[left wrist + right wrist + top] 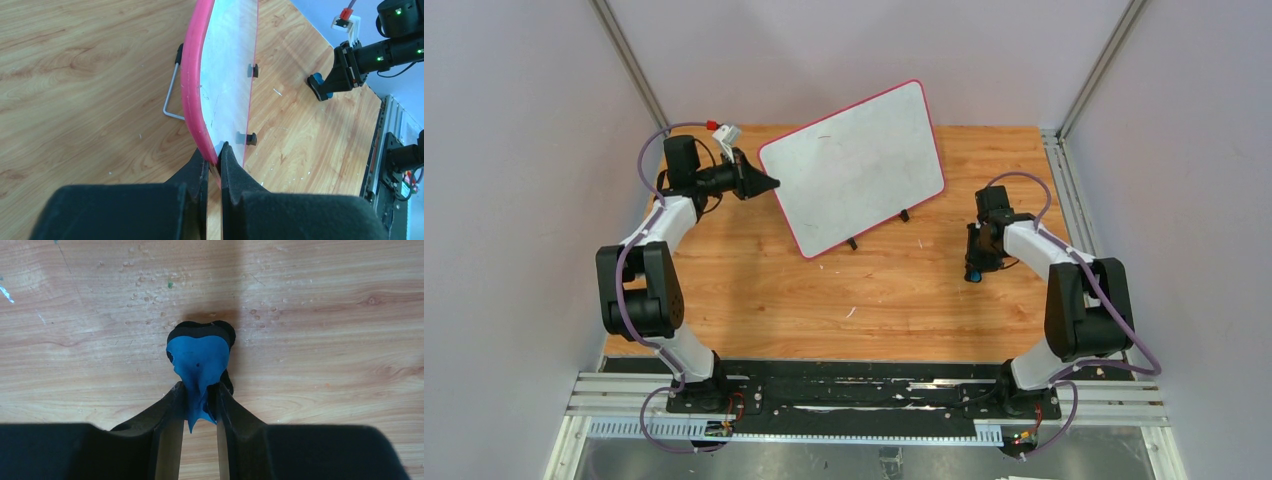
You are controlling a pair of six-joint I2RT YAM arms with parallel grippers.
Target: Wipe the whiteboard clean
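Note:
The whiteboard stands tilted on two black feet at the middle back of the table. Its white face looks almost blank, with only faint marks. My left gripper is shut on the board's pink left edge; the left wrist view shows the jaws pinching the frame near the upper corner. My right gripper is shut on the blue-and-black eraser, low over the bare wood to the right of the board; the eraser also shows in the left wrist view.
A wire stand props the board from behind. The wooden table ends at a black rail near the arm bases. Grey walls and metal posts enclose the back and sides.

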